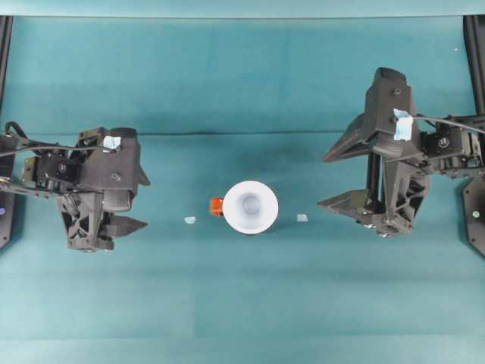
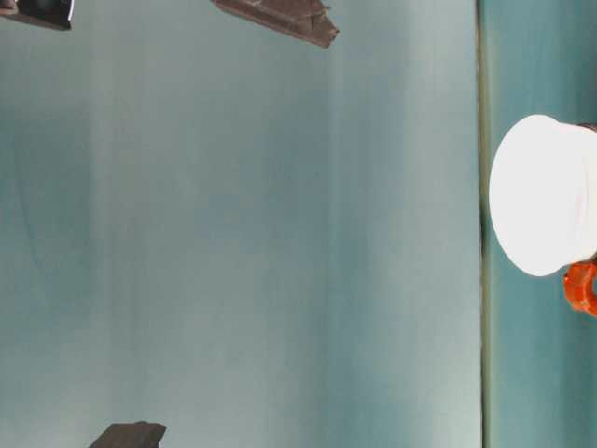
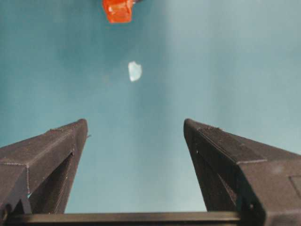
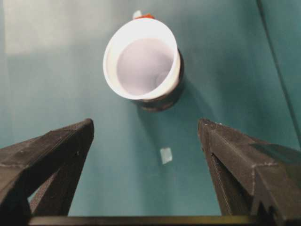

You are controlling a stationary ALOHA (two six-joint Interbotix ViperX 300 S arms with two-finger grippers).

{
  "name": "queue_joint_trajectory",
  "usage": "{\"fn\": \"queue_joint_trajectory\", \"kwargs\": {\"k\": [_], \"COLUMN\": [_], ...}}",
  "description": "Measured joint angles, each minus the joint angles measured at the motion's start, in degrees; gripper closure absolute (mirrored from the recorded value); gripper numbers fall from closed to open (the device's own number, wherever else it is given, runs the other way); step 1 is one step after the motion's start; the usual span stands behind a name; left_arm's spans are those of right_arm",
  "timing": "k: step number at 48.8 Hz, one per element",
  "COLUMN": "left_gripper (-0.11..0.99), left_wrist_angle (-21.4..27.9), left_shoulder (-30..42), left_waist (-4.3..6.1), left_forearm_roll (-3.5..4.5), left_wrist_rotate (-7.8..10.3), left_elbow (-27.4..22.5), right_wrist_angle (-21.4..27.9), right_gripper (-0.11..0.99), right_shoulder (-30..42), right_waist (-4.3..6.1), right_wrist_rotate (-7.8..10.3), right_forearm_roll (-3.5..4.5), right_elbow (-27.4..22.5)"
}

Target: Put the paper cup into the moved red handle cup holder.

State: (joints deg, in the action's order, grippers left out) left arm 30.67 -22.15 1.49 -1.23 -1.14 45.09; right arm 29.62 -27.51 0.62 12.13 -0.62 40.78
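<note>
At the middle of the teal table (image 1: 242,303), we find the paper cup (image 1: 251,206) seated upright inside the red handle cup holder (image 4: 162,100), its axis vertical and its wide mouth facing straight up. We see the cup as a smooth white cone narrowing to a small greyish base, its round rim overhanging the holder's glossy black wall. The holder's red-orange tab handle (image 1: 216,206) juts sideways toward the left arm. Two small pale scraps lie on the matte cloth, one (image 1: 189,220) near the handle side and one (image 1: 302,218) on the opposite side of the cup. We see the left gripper (image 1: 121,216) and the right gripper (image 1: 345,178) both released, dark angular fingers spread wide, grasping nothing, each well apart from the cup.
</note>
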Motion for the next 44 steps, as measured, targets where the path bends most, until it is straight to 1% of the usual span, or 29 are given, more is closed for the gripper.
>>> {"fn": "queue_joint_trajectory", "kwargs": {"k": [1, 2, 4, 13, 14, 15, 24, 27, 33, 44], "left_gripper": [-0.03, -0.03, -0.03, -0.03, -0.03, -0.03, -0.03, -0.03, -0.03, -0.03], "left_wrist_angle": [0.0, -0.1, 0.0, 0.0, 0.0, 0.0, 0.0, -0.2, -0.9, -1.2], "left_shoulder": [-0.1, -0.1, -0.1, -0.1, 0.0, 0.0, -0.1, 0.0, 0.0, 0.0], "left_waist": [0.0, -0.09, -0.09, 0.0, 0.0, -0.09, 0.0, -0.09, -0.09, -0.09], "left_forearm_roll": [0.09, 0.0, 0.0, 0.0, 0.0, 0.09, 0.0, 0.0, 0.09, 0.0], "left_wrist_rotate": [-0.09, -0.09, -0.09, -0.09, -0.09, -0.09, -0.09, -0.09, -0.09, -0.09], "left_elbow": [0.0, 0.0, 0.0, 0.0, 0.0, 0.0, 0.0, 0.0, 0.0, 0.0], "right_wrist_angle": [0.0, -0.1, -0.1, -0.1, -0.1, -0.1, -0.1, -0.1, -0.1, -0.1], "right_gripper": [-0.06, -0.06, -0.06, -0.06, -0.06, -0.06, -0.06, -0.06, -0.06, -0.06], "right_shoulder": [0.0, 0.0, 0.0, 0.0, 0.1, 0.0, 0.1, 0.1, 0.0, 0.0], "right_waist": [0.0, 0.0, 0.0, 0.0, 0.0, 0.0, 0.0, 0.0, 0.0, 0.0], "right_wrist_rotate": [0.0, 0.0, 0.0, 0.0, 0.0, 0.0, 0.0, -0.09, 0.0, 0.0], "right_forearm_roll": [0.0, 0.0, -0.09, 0.0, -0.09, -0.09, -0.09, -0.18, -0.09, -0.18], "right_elbow": [0.1, 0.1, 0.2, 0.3, 0.3, 0.4, 0.4, 0.5, 0.4, 0.5]}}
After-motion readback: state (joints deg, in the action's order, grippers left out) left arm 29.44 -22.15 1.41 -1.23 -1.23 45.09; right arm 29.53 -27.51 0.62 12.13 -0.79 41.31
